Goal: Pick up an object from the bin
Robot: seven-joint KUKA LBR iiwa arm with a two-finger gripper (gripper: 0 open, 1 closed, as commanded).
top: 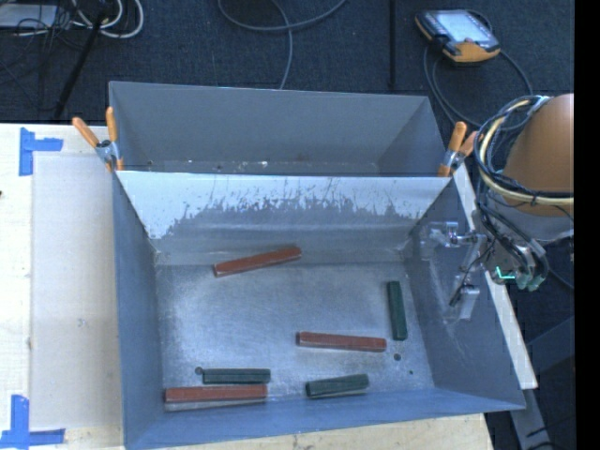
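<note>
Right now the pick is at the very start, with nothing lifted. The gripper (461,300) hangs at the bin's (272,139) three o'clock side, above the sloping right-hand wall rather than over the floor. How far open it is cannot be told from this angle, and nothing can be made out in its grasp.

Down on the floor, six slim bars lie flat and well spread. Nearest the gripper is the upright dark green bar (397,309) at three o'clock, lying along the twelve-to-six line just inside the foot of that wall. Towards four o'clock, near the middle, sits the middle reddish-brown bar (340,342). At five o'clock lies the front dark green bar (336,385). At seven o'clock the left dark green bar (236,376) lies just beside the front reddish-brown bar (216,394), close enough that they may be touching. Up at eleven o'clock the tilted reddish-brown bar (256,262) lies by the back slope, well apart from the rest.

So, by the look of it, the whole job is ahead: the arm has to come in over the floor, settle on a bar, close and lift. The upright dark green bar looks the handiest candidate, though the wall beside it leaves little room on that side.
</note>
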